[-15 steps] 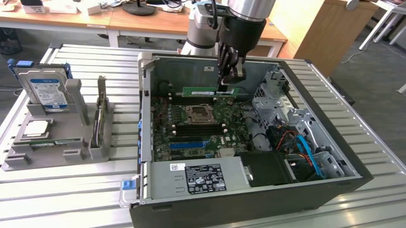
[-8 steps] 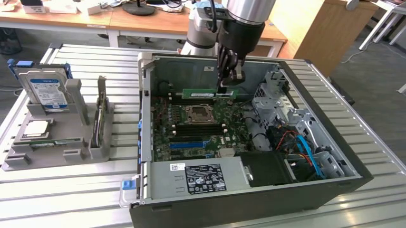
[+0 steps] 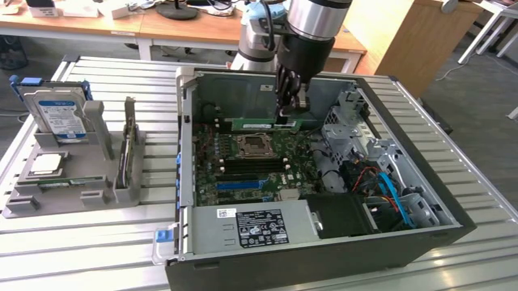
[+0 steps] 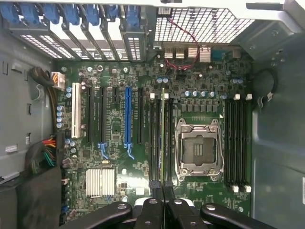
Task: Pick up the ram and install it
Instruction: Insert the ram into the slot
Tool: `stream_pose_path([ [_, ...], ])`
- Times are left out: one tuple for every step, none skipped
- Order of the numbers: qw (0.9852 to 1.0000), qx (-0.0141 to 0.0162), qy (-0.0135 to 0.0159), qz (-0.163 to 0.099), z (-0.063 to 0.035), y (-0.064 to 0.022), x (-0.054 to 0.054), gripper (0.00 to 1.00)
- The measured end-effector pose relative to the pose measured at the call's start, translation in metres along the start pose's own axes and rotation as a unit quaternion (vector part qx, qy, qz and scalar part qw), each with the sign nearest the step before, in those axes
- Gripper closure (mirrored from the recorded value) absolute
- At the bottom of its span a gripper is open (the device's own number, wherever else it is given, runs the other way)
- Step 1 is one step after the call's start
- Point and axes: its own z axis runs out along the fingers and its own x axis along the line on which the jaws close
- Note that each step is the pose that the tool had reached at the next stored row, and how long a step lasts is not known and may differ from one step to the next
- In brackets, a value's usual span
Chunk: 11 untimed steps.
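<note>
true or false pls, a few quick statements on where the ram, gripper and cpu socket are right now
1. The gripper is shut on the ram inside the computer case. True.
2. The processor socket holds a chip. False: it is empty; a silver processor sits in the gray holder outside the case.
3. A hard drive stands upright in that holder. True.
4. The ram lies along the long blue slot. False: it lines up with the black memory slots beside the socket.
</note>
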Motion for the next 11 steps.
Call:
stream_pose_path([
  [1.0000,0.0000,0.0000,0.000,0.0018,0.0000,0.000,0.88],
  [1.0000,0.0000,0.0000,0.000,0.0036,-0.0001,0.000,0.88],
  [1.0000,0.0000,0.0000,0.000,0.0053,-0.0001,0.000,0.88],
  [1.0000,0.0000,0.0001,0.000,0.0072,-0.0002,0.000,0.88],
  [1.0000,0.0000,0.0000,0.000,0.0091,-0.0002,0.000,0.88],
  [1.0000,0.0000,0.0000,0.000,0.0108,-0.0003,0.000,0.88],
  [1.0000,0.0000,0.0000,0.000,0.0125,-0.0003,0.000,0.88],
  [1.0000,0.0000,0.0000,0.000,0.0142,-0.0003,0.000,0.88],
  [1.0000,0.0000,0.0000,0.000,0.0159,-0.0004,0.000,0.88],
  [1.0000,0.0000,0.0000,0.000,0.0178,-0.0004,0.001,0.88],
  [1.0000,0.0000,0.0000,0.000,0.0196,-0.0005,0.001,0.88],
])
